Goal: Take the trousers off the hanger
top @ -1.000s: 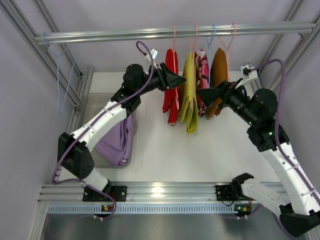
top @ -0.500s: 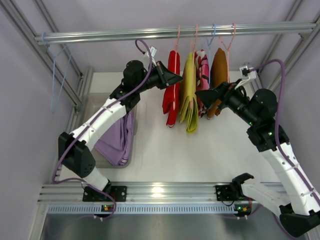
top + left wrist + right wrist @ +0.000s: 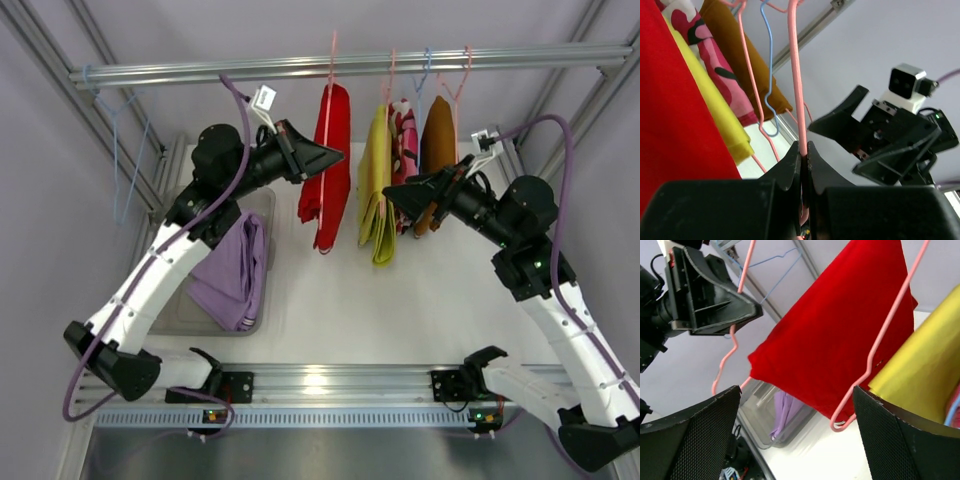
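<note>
Matt red cloth trousers (image 3: 338,150), glossy pink hanger (image 3: 796,75), probably coated wire, brushed metal rail (image 3: 200,72), matt black fingers (image 3: 785,172)

White table (image 3: 330,300). On its left side a clear bin (image 3: 262,200), partly hidden, seemingly flat on the top. In the bin lilac trousers (image 3: 235,285), crumpled, reaching toward the right rim. Above the far edge a metal rail (image 3: 200,72), hung with hangers (image 3: 391,75).

Robot lab cell, aluminium rail (image 3: 200,68), plain walls (image 3: 250,25), white table (image 3: 330,310)
</note>
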You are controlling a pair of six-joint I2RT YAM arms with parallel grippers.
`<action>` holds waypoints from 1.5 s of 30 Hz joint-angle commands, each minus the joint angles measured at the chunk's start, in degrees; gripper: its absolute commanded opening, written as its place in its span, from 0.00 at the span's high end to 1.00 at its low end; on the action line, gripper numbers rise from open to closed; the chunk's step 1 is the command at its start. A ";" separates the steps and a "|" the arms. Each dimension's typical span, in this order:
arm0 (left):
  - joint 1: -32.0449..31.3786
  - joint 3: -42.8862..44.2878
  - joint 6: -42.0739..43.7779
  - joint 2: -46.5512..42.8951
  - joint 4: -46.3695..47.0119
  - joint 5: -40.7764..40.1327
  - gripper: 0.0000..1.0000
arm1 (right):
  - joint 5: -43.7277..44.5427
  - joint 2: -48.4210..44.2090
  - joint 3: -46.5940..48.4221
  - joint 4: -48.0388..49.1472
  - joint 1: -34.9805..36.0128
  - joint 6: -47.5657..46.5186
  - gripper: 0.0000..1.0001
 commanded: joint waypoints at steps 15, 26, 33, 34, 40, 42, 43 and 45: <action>-0.11 -15.67 4.88 -16.43 5.23 -0.21 1.00 | -5.44 15.50 8.61 19.01 11.12 13.20 0.21; -0.20 -18.84 4.79 -20.74 5.84 1.19 1.00 | -2.62 26.85 13.09 19.19 17.03 18.13 0.30; -0.29 -20.51 6.02 -21.18 4.97 0.94 1.00 | -4.02 31.32 17.66 23.76 18.78 20.50 0.39; -0.20 -20.68 6.89 -21.35 4.79 0.76 1.00 | -4.20 31.68 18.28 24.02 19.22 20.85 0.41; -0.20 -20.69 10.59 -21.35 3.38 0.58 0.95 | -4.64 31.77 19.43 24.29 20.98 21.47 0.98; -0.20 -20.16 13.92 -21.44 2.68 0.67 0.72 | -4.47 31.25 18.90 24.20 21.07 21.47 1.00; -0.29 -19.11 17.85 -22.05 1.02 0.67 0.40 | -4.64 30.63 18.73 24.29 20.81 21.29 1.00; -0.29 -18.05 22.35 -23.19 -0.66 -0.12 0.22 | -4.73 29.84 18.29 24.03 20.02 21.21 1.00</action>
